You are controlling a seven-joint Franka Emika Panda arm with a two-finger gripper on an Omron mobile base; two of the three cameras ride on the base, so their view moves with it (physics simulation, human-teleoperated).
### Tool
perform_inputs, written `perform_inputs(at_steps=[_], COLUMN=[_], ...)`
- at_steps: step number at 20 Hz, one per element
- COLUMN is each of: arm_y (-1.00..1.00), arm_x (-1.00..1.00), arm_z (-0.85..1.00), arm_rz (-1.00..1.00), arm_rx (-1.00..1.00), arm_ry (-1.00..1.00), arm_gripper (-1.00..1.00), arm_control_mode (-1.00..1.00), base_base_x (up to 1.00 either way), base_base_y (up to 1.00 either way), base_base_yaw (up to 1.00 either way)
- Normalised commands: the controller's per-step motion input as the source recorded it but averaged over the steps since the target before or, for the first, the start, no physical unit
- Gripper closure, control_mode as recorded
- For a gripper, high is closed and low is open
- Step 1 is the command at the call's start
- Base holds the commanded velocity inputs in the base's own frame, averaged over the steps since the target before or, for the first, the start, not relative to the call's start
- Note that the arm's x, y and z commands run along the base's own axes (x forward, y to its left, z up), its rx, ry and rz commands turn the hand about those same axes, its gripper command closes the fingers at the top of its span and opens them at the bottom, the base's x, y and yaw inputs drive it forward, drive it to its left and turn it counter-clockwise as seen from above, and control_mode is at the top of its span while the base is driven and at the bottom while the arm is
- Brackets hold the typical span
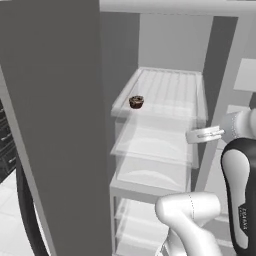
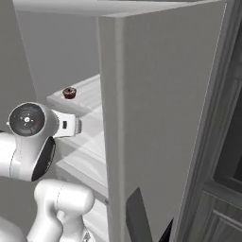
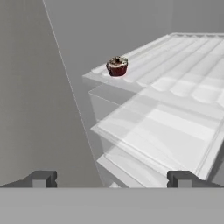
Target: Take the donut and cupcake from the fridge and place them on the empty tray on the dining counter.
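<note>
Jaws spread wide and holding nothing, the gripper (image 3: 112,179) hangs short of the cupcake (image 3: 117,66), which sits ahead and slightly above on a fridge (image 1: 55,125) shelf (image 3: 183,70). Nothing looks collected yet; the cupcake seemingly remains to be carried.

Your left base view looks from behind the arm, forward and down into the open fridge (image 1: 165,45), close to its shelves. Your right base view faces the same shelves from the other side, past a door. Your hand view sits nearest, low beside the shelves. All three share the cupcake (image 1: 136,102) shelf.
</note>
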Motion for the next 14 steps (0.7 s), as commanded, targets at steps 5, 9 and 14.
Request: perform_inputs(at_steps=[5, 9, 14], arm_y=[0.00, 0.00, 0.00], arm_x=[0.00, 0.00, 0.00], arm_z=[0.00, 0.00, 0.00], arm_rz=[0.00, 0.00, 0.00], arm_rx=[0.00, 0.00, 0.00], arm_ry=[0.00, 0.00, 0.00], arm_gripper=[-1.00, -1.00, -1.00], arm_control_mode=[1.00, 1.00, 1.00], base_base_x=[0.92, 0.58, 0.37], base_base_y=[0.30, 0.33, 0.21], base_base_yaw=[-0.15, -0.10, -0.07])
